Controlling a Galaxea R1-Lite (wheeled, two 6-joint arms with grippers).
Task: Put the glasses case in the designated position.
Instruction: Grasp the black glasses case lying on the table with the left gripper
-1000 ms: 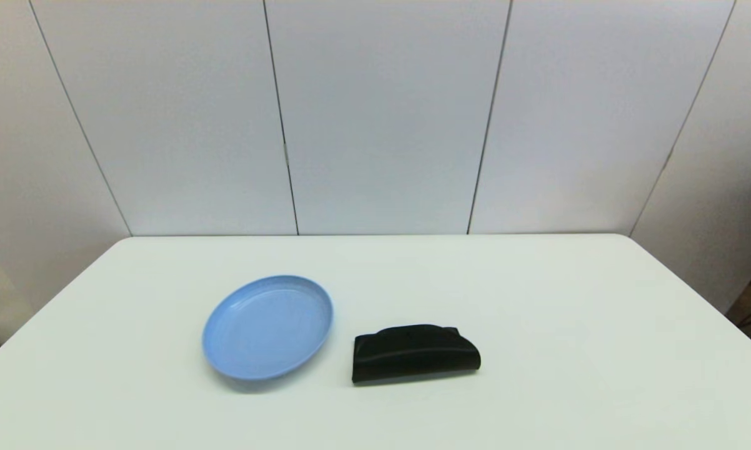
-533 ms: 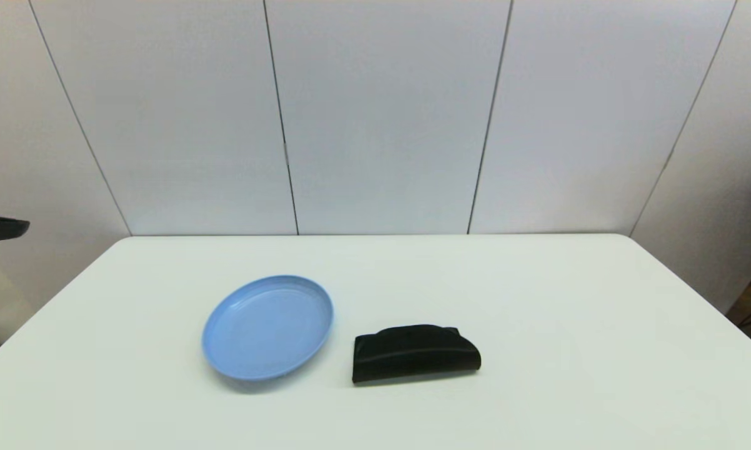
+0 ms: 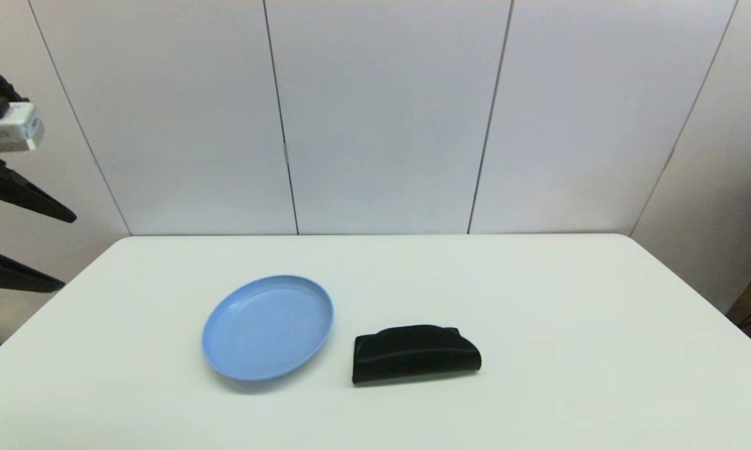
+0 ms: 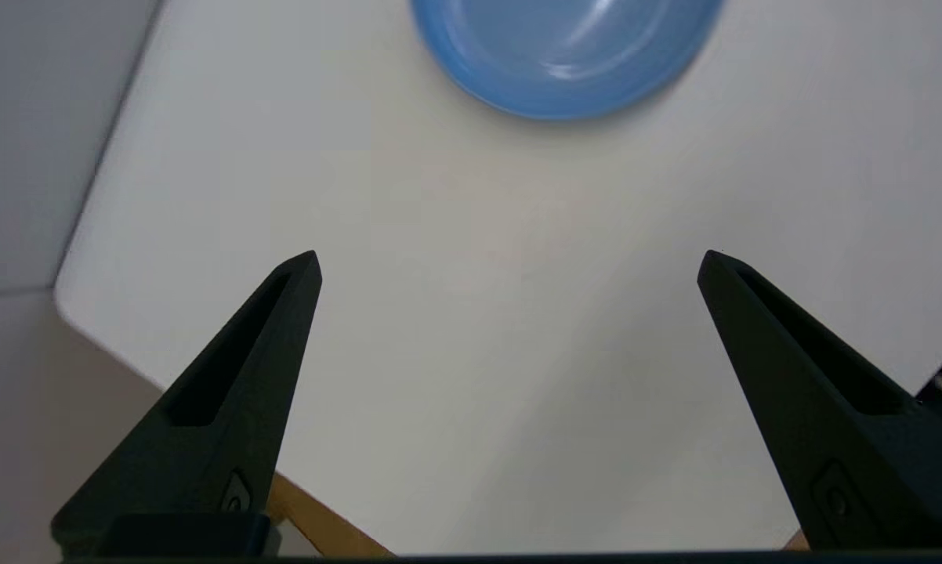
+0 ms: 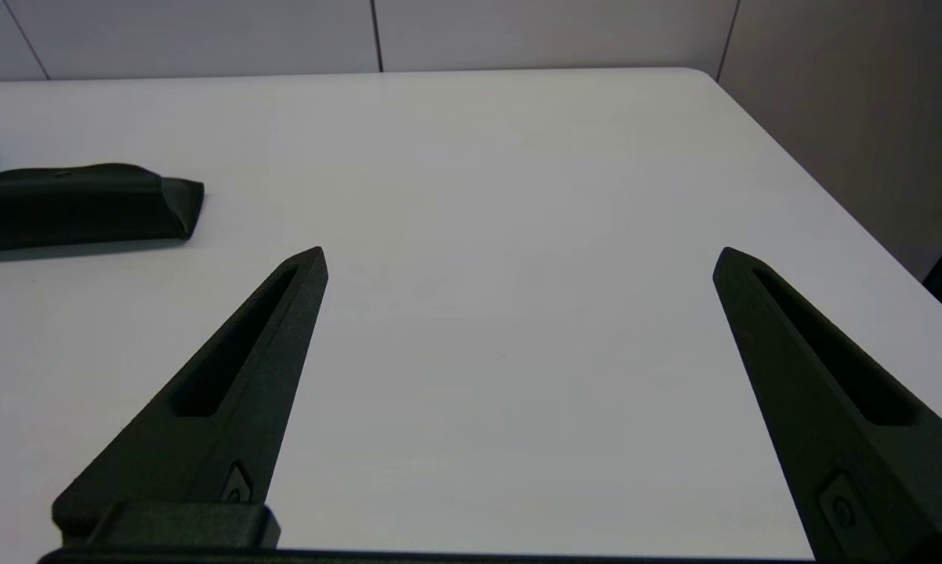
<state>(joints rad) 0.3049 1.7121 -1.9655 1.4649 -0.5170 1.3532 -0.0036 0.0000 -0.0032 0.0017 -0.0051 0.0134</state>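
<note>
L gripper (image 3: 63,250) cut off at edge, fingers apart; R gripper (image 5: 518,258) fingers apart, glasses case (image 3: 415,353) untouched.

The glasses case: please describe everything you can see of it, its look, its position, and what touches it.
The glasses case is a matte black half-moon pouch that looks like soft leather or fabric. It lies flat on the white table, its straight edge toward the robot and its curved edge toward the wall, with a fold-over flap on top that looks closed. It sits just right of the light-blue plate, with a narrow gap between them. Only the table touches it; no gripper is near. The right wrist view shows its low profile and tapered end.
</note>
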